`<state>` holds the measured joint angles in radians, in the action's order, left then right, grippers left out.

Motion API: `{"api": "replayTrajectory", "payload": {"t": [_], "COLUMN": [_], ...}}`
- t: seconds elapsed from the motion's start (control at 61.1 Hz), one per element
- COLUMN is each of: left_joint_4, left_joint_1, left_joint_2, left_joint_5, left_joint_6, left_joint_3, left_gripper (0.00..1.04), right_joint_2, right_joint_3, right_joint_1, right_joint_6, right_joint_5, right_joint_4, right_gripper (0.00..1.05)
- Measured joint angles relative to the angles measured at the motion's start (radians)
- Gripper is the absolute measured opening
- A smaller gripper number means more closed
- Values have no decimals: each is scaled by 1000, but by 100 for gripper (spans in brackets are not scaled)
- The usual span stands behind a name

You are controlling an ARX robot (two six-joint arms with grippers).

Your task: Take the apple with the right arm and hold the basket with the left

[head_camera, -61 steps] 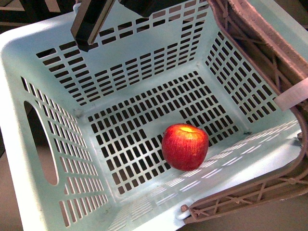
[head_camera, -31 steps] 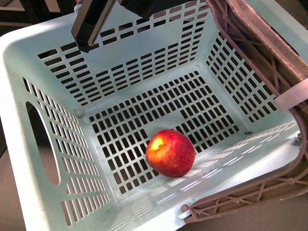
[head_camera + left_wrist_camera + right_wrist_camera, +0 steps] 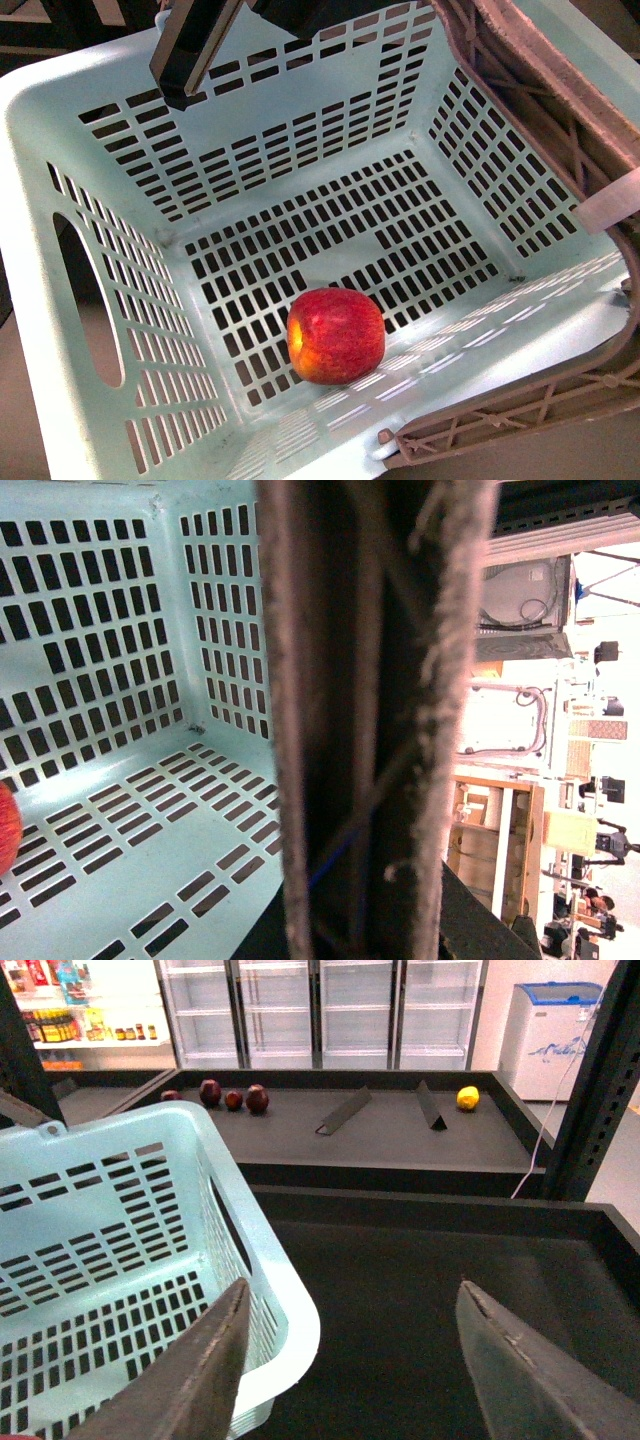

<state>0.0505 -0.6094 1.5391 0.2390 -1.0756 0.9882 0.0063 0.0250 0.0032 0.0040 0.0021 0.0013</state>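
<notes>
Low on the slotted floor of the basket point(image 3: 25, 180), close to its near wall, lies the apple point(image 3: 335, 335). It looks firm, smooth and likely to roll, so it is best pinched across its middle. Right of it, the brown handle point(image 3: 530, 90) crowds the rim. The left hand grips that handle. The right hand point(image 3: 352, 1295) gapes wide and empty above the rim.

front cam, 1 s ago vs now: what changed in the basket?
The apple rolled across the slotted floor, toward the picture's left and nearer the camera, ending close to the near wall. Its yellow patch turned from the top to its left side. No gripper took hold of it or let it go. The basket and its brown handle stayed about where they were, at the same tilt.
</notes>
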Motion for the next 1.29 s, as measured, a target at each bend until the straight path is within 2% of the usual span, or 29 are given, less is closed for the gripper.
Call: {"api": "replayTrajectory", "payload": {"t": [0.115, 0.164, 0.196, 0.262, 0.377, 0.475, 0.72, 0.966, 1.228, 1.294], "left_joint_4": [13, 34, 49, 68, 119, 152, 161, 147, 151, 154], "left_joint_1": [-16, 15, 44, 113, 263, 322, 382, 451, 471, 471], "left_joint_2": [0, 0, -2, -3, 7, 51, 187, 231, 206, 190], "left_joint_5": [-348, -439, -476, -497, -455, -417, -326, -283, -238, -238], "left_joint_6": [-112, -146, -156, -179, -274, -349, -444, -447, -416, -412], "left_joint_3": [0, 0, 0, 0, -16, -24, -30, -94, -150, -170], "left_gripper": [7, 7, 7, 7, 7, 7, 7, 7, 7, 17], "right_joint_2": [0, -1, -1, -1, -1, -1, -1, -1, -1, -1], "right_joint_3": [0, 0, 0, 0, 0, 0, 0, 0, 0, 0], "right_joint_1": [0, 0, 0, 0, 0, 0, 0, 0, 0, 0], "right_joint_6": [0, 0, 0, 0, 0, 0, 0, 0, 0, 0], "right_joint_5": [-3, -2, 0, 1, -1, -2, -2, -1, -2, -2], "right_joint_4": [0, 0, 0, 0, 0, 0, 0, 0, 0, 0], "right_gripper": [91, 97, 96, 96, 96, 96, 96, 96, 96, 96]}}
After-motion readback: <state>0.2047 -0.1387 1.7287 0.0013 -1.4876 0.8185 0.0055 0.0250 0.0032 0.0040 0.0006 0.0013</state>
